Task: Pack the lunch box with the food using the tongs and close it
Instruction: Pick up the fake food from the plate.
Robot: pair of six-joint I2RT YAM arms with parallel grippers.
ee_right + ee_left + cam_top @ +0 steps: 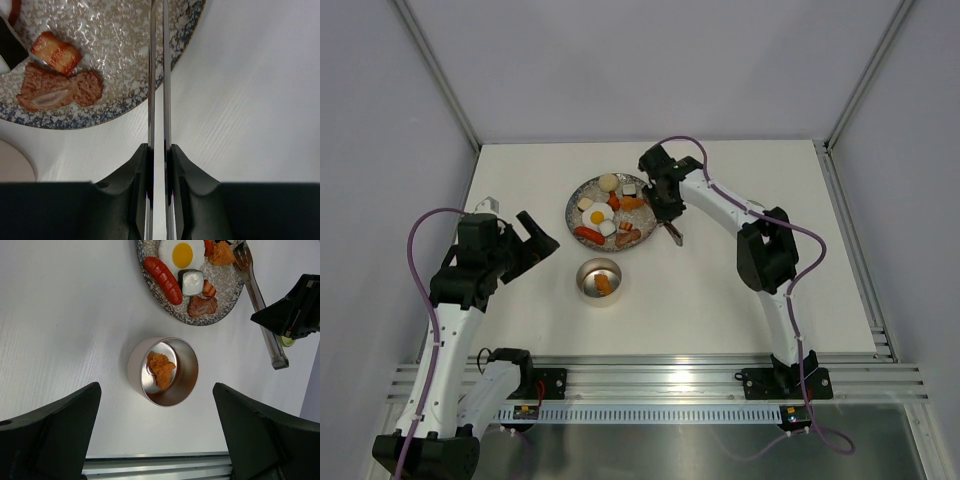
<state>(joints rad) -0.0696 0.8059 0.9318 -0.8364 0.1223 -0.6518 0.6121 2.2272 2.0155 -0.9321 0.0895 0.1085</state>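
Observation:
The steel lunch box [186,371] stands below the plate with one orange crumbed piece [161,370] inside. More food lies on the speckled plate [572,212]: a fried egg [181,254], a red sausage [163,273], a black-and-white roll [191,282] and a brown piece [60,92]. My right gripper [159,150] is shut on the silver tongs [158,75], whose arms reach over the plate's right rim, pressed close together. My left gripper [542,237] hangs open to the left of the lunch box, holding nothing. A light-green sliver [287,341] shows under the right gripper.
The lunch box and plate [227,295] sit close together mid-table. The right arm [760,245] stretches across the table's right half. The metal rail [660,385] runs along the near edge.

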